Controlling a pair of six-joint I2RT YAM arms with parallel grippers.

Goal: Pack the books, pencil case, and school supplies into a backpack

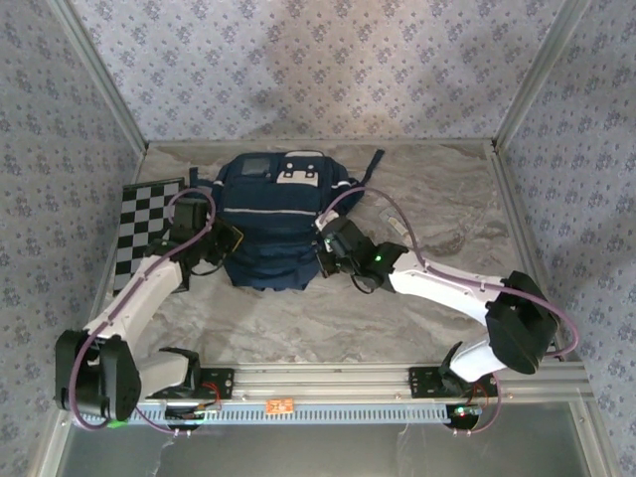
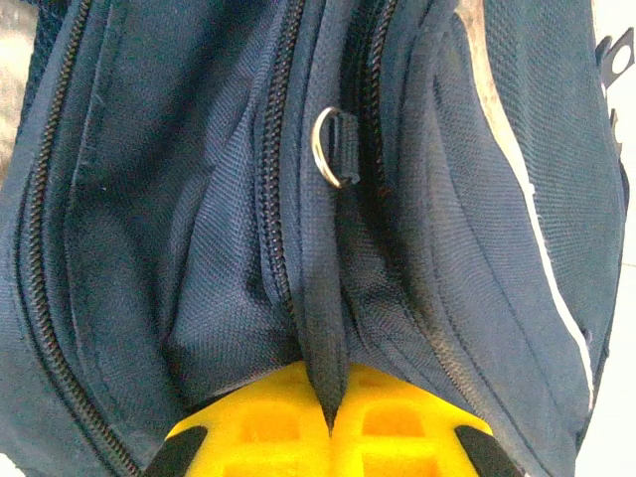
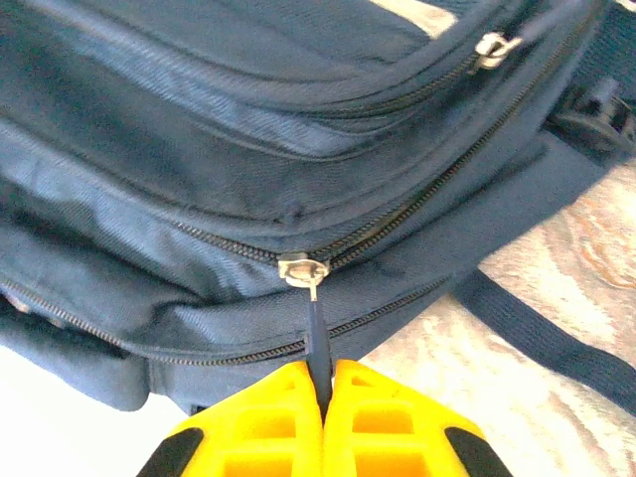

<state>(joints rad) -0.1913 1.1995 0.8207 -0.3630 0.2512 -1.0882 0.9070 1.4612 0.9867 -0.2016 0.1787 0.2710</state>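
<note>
I see the backpack [image 1: 273, 224] lying on the far middle of the table [image 1: 437, 199], with both arms reaching in to it, one from each side. It is a large navy fabric bag. In the top view it carries white patches [image 1: 301, 169] at its far end and a thin white stripe [image 1: 283, 211] across its body. A dark strap [image 1: 376, 164] trails off toward the far right corner.

My left gripper [image 2: 331, 422] sits at the bag's left side. Its yellow fingers [image 2: 268, 422] are pressed together on a narrow strip of navy fabric [image 2: 323, 338]. The strip runs down between two black zipper lines, from below a small metal ring [image 2: 328, 147] held in a fabric loop. The weave there is coarse and creased, with folds bunching just above the fingertips.

My right gripper [image 3: 323, 393] is at the bag's near right corner, jaws closed, pinching a slim dark pull tab [image 3: 316, 328]. The tab hangs from a silver zipper slider [image 3: 302, 269]. The black teeth run away from that slider to both sides, and the seam looks open on the right. A second silver slider [image 3: 492, 45] shows on another zip farther up the bag. A flat navy strap [image 3: 542, 333] lies on the marbled table surface beside the bag.

A black-and-white checkered board [image 1: 149, 224] lies to the left, just beside the left arm.
</note>
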